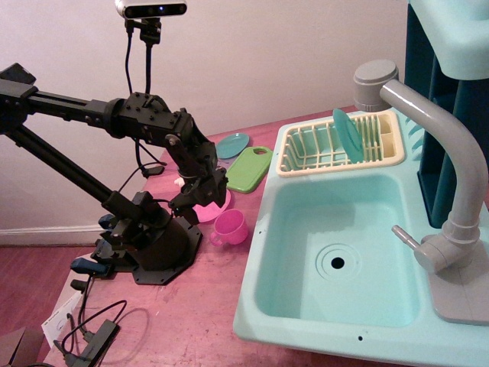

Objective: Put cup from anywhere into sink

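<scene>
Observation.image: cup [230,227] stands just right of and below the jaws.

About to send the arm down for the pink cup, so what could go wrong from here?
1. The cup stands right by the pink plate; the gripper, hanging over the plate, might catch the plate instead.
2. The cup's handle faces left toward the arm, so a finger could nudge it and tip the cup.
3. The sink rim is raised; a low carry may clip it.
</scene>
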Controlling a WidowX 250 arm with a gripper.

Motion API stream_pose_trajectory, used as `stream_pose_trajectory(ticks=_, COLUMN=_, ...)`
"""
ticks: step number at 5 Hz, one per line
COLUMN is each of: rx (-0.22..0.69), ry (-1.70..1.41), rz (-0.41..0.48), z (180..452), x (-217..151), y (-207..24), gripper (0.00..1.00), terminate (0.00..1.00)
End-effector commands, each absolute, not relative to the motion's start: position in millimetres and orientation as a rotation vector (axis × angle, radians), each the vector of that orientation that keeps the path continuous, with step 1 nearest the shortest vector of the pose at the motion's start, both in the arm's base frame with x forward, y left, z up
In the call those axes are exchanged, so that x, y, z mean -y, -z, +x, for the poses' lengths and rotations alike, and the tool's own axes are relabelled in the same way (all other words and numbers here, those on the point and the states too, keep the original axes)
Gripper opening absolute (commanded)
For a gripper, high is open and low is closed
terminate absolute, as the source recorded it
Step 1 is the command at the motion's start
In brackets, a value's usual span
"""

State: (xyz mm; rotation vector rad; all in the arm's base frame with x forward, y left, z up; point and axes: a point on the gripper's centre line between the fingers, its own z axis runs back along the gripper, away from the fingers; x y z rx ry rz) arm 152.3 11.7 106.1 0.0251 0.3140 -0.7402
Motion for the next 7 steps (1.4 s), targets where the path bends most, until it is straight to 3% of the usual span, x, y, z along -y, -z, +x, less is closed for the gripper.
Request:
stream_pose_trajectory(ticks=1, rx=-0.314, ry=0.74, rz=0.025, z=152.3, x=-11.7, y=-106.1, gripper=1.0, terminate=0.0)
stream_pose_trajectory(ticks=5, rx=-0.33, ry=0.76, rz=-0.031, z=140.6, x=6.4, y=-69.5, gripper=1.0, terminate=0.0)
stream_pose_trajectory(ticks=7, rx=-0.302, ry=0.724, rz=-0.034, z=140.7, x=-3.6, y=-44.7, gripper=1.0, terminate=0.0)
